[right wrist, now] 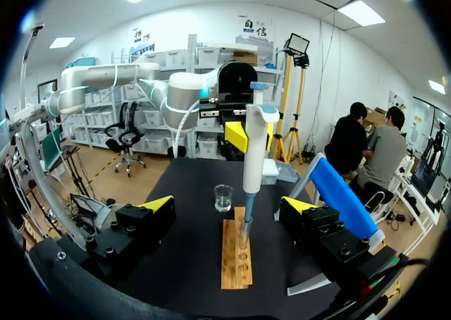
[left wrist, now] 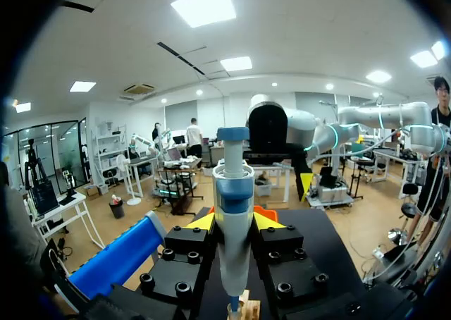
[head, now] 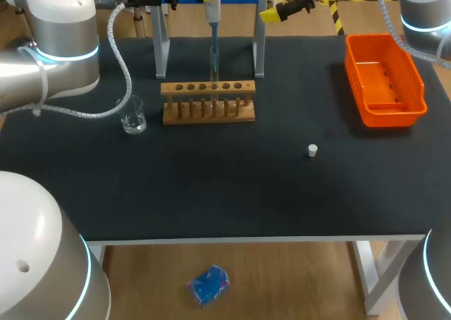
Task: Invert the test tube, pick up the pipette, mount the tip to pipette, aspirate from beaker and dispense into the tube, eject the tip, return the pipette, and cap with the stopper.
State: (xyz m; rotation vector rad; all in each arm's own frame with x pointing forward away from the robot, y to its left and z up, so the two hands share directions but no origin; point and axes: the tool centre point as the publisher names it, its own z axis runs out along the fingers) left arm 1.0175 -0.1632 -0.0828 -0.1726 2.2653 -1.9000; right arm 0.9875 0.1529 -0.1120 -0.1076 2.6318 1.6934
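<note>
Hanging plumb from the left gripper [left wrist: 232, 222], the pipette [right wrist: 252, 151] is the thing everything turns on. Both yellow fingertips press its barrel from opposite sides, so that pincer is clenched on it. The long axis runs straight up and down. Its plunger end is uppermost, and its narrow lower end drops into one of the middle holes of the wooden rack [head: 208, 89], which stands near the table's far edge, a little left of centre. From the right wrist view the lower end seems to sit inside a clear test tube [right wrist: 243, 241] standing in that hole, though the glass is hard to make out.

That line-up is what matters. By my reckoning liquid is going into the tube, or is about to, so the tip must stay inside the mouth. Any lift has to follow the same vertical line, or it will knock the tube or the rack.

The right gripper [head: 270, 0] hangs released over the far edge, just to the right of the pipette. Its fingers are spread wide with nothing between them. It is the nearer arm to the white stopper [head: 312, 150], which lies right of centre and well apart from the rack. It is also nearer to the orange bin [head: 384, 80] at the far right corner. The beaker [head: 132, 115] stands just beside the rack's left end.
</note>
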